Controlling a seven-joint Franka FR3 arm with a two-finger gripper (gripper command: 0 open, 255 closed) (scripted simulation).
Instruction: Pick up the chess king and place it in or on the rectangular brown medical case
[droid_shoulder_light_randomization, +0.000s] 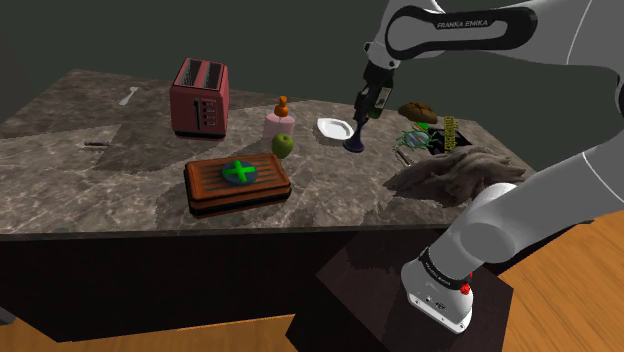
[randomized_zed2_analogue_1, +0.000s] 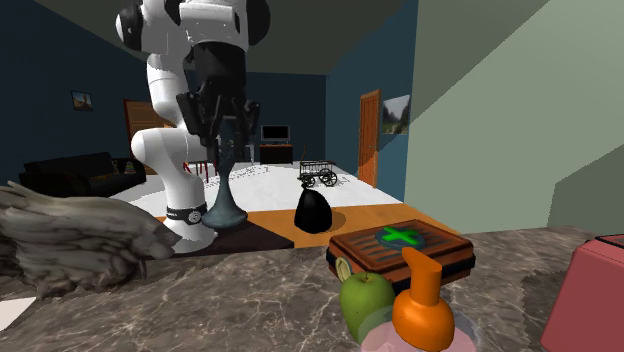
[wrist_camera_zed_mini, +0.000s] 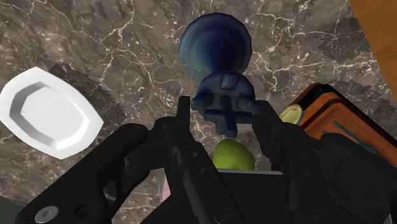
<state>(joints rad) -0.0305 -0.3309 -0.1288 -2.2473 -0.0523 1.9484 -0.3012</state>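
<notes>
The gripper (droid_shoulder_light_randomization: 368, 110) is closed on the cross-shaped head of the dark blue chess king (droid_shoulder_light_randomization: 353, 143). Its black fingers cover the upper part of the king, and I cannot tell if the round base touches the marble table (droid_shoulder_light_randomization: 120, 200). The king is just beside a white plate (droid_shoulder_light_randomization: 335, 127), and bare marble lies between it and the brown ribbed medical case (droid_shoulder_light_randomization: 215, 185), which sits near the front edge.
</notes>
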